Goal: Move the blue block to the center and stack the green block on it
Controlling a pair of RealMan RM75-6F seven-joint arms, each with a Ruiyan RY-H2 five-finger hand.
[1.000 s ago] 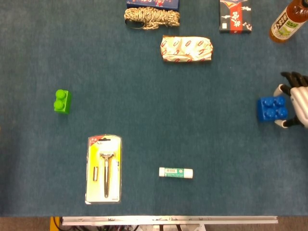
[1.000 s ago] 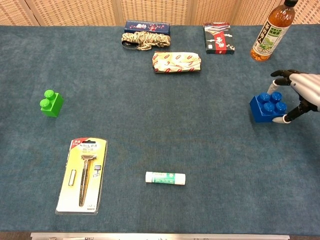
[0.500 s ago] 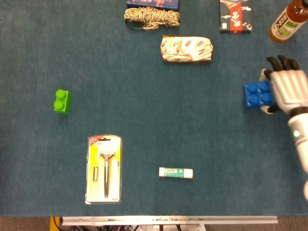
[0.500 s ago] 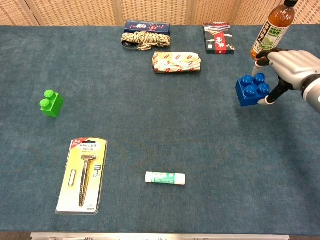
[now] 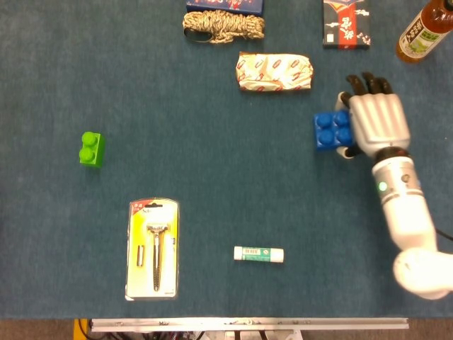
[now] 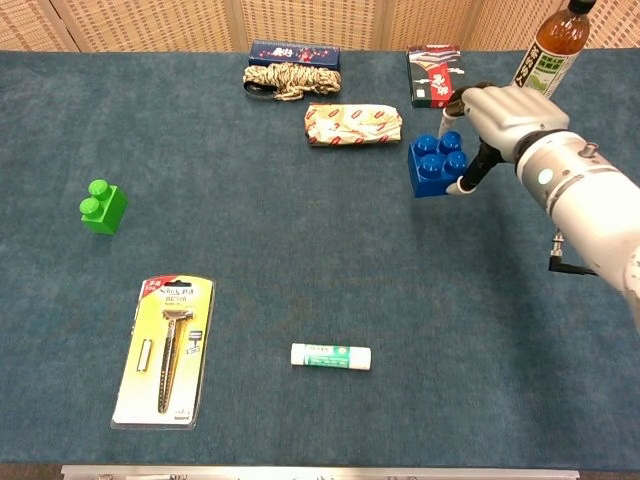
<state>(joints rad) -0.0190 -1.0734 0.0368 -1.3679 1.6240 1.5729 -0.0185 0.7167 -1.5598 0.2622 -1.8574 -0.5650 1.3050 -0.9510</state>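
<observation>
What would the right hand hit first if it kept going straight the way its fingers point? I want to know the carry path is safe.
In the head view the right hand, holding the blue studded block, points toward the table's far edge. The red-and-black printed box lies roughly ahead; the hand's height is unclear, so it might pass above.

We see a blue block, a green block, a razor pack in yellow, a teal cloth, and a red-patterned white packet.
</observation>
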